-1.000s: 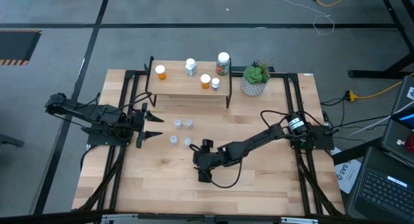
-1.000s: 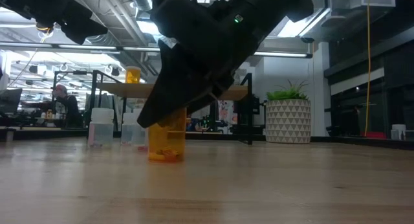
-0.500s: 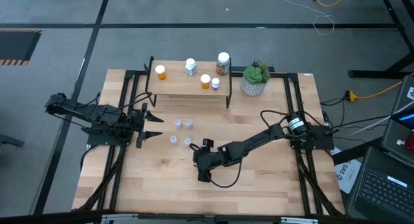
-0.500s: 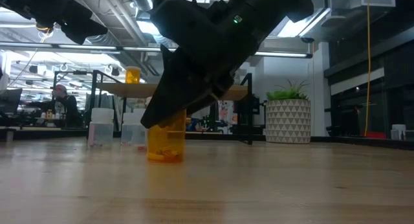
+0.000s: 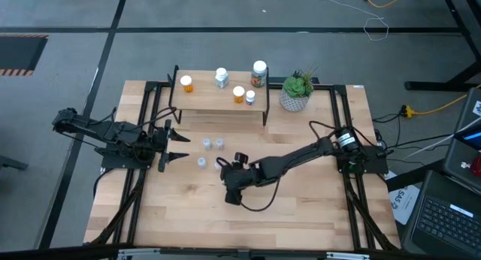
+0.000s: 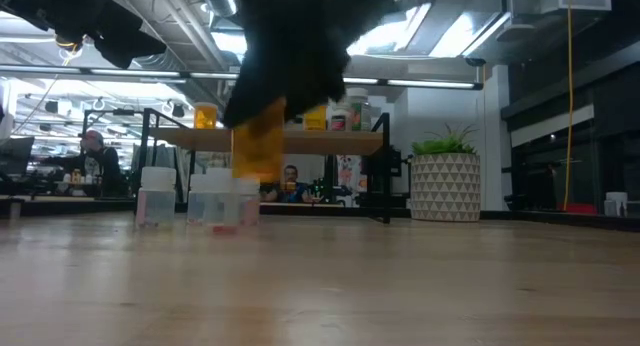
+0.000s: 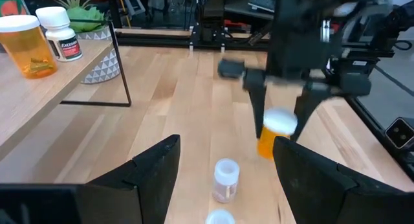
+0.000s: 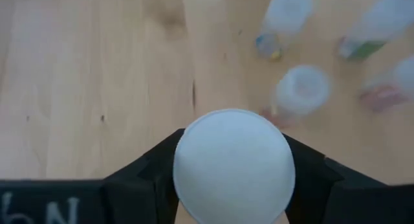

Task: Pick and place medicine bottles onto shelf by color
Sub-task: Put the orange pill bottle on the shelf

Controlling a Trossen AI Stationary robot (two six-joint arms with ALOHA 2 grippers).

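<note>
While the right tool point(image 7: 279, 123) clamps an orange bottle point(image 6: 257, 149) clear of the tabletop point(image 5: 301, 207) at frame centre, clear bottles point(image 5: 211, 143) stand upper left, the shelf point(image 5: 218, 95) above; left tool point(image 5: 177, 145) gapes at left.

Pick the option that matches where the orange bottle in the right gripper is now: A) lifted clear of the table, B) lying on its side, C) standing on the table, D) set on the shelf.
A: in the low view the orange bottle hangs above the table, gripped by the right gripper.
</note>
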